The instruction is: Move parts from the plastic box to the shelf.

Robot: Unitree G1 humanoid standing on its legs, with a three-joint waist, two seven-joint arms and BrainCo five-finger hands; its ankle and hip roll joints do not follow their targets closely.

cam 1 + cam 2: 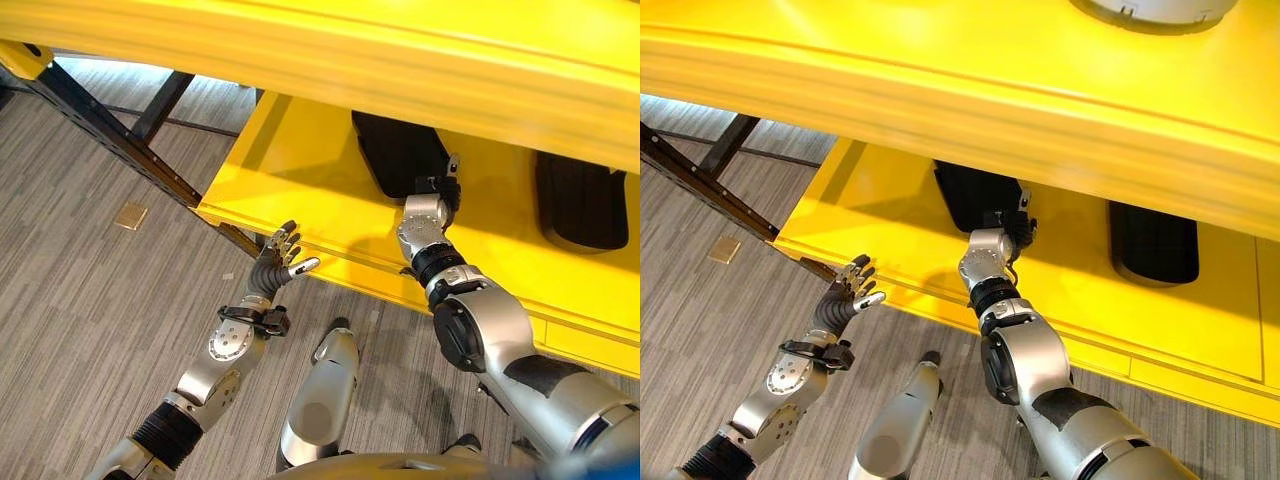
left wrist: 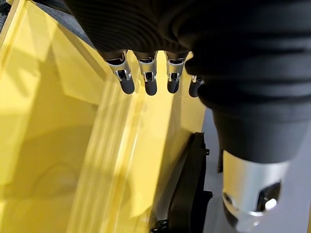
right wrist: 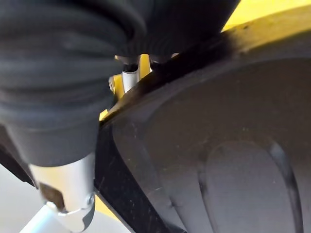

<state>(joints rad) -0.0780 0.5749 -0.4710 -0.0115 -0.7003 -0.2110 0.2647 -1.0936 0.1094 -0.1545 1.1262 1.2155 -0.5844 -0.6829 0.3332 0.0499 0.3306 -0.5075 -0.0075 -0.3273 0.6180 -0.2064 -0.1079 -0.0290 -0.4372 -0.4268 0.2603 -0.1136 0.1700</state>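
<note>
R hand reaches into lower yellow shelf, at black part lying there; grip hidden, can't tell. 2nd black part further right, apart. L hand at shelf front edge, fingers spread, empty.

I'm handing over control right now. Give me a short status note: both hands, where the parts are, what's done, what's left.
Left hand: open, holding nothing, hovering at the front edge of the yellow shelf.
Right hand: reached into the lower shelf level, against a black part; its fingers are hidden, so the grip is unclear.
A second black part lies further right on the same level.
Done: at least two parts are on the shelf.
Left: confirm the right hand's release, withdraw it, fetch more.
</note>
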